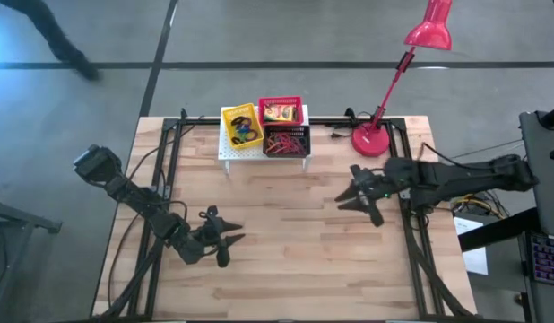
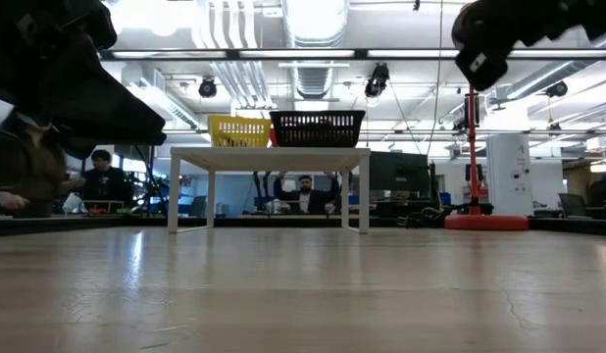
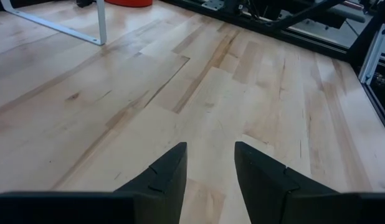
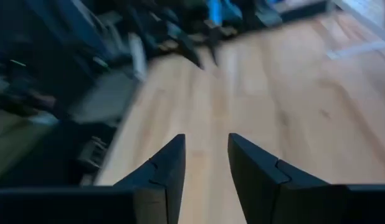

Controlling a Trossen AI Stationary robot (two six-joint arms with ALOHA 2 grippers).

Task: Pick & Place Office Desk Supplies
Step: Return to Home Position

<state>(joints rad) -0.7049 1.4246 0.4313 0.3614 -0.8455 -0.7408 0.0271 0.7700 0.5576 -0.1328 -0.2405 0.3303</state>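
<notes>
The office desk supplies lie in three mesh baskets on a white stand (image 1: 225,152) at the table's far middle. Dark and blue loops are in the yellow basket (image 1: 241,126), a yellow-green crayon box in the red basket (image 1: 280,110), and red and orange loops in the black basket (image 1: 286,142). My left gripper (image 1: 229,238) hovers open over bare wood at the near left, nothing between its fingers (image 3: 174,165). My right gripper (image 1: 353,202) hangs open above the table's right half, well in front of the stand, its fingers (image 4: 171,155) empty.
A red desk lamp (image 1: 376,135) stands on its round base at the far right, its head (image 1: 429,31) reaching past the far edge. Bare wood lies between the two grippers and in front of the stand. People sit in the room beyond the table.
</notes>
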